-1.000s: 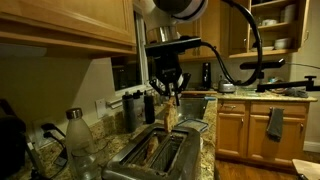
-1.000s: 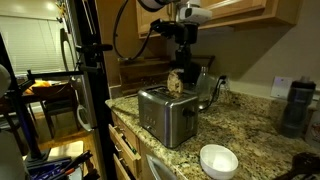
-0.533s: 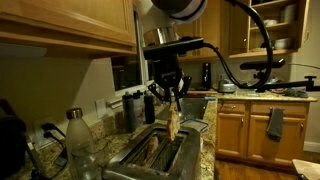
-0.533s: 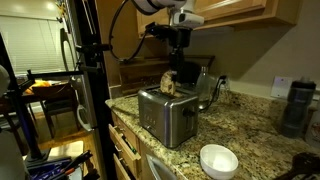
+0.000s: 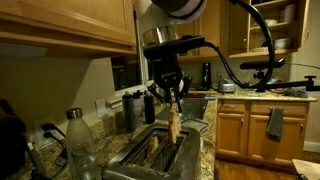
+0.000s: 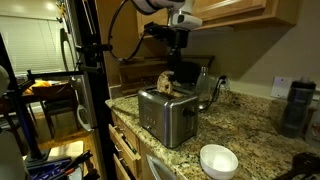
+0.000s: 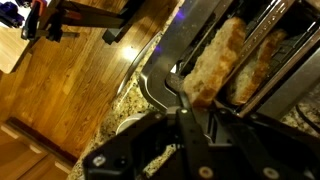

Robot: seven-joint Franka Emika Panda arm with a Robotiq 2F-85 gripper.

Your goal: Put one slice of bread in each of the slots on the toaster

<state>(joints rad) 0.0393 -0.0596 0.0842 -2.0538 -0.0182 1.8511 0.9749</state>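
One slice (image 5: pixel 173 124) hangs upright over the toaster (image 6: pixel 165 118) on the counter (image 6: pixel 250 135). The gripper (image 5: pixel 172 102) is pressed shut on its top edge, its lower edge is at the mouth of the free slot (image 5: pixel 170 150), and a second slice (image 5: pixel 152 150) sits in the neighbouring slot. Bread like this is probably light, soft and crumbly, so a gentle pinch high on the crust, kept vertical, should suit; a hard squeeze or skewed descent could tear it or snag the rim.

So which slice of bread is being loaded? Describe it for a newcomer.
Find the silver toaster on the granite counter. Right above it hangs the gripper, shut on a slice of bread held upright. Unlike the slice already sitting in a slot, it stands mostly above the toaster.
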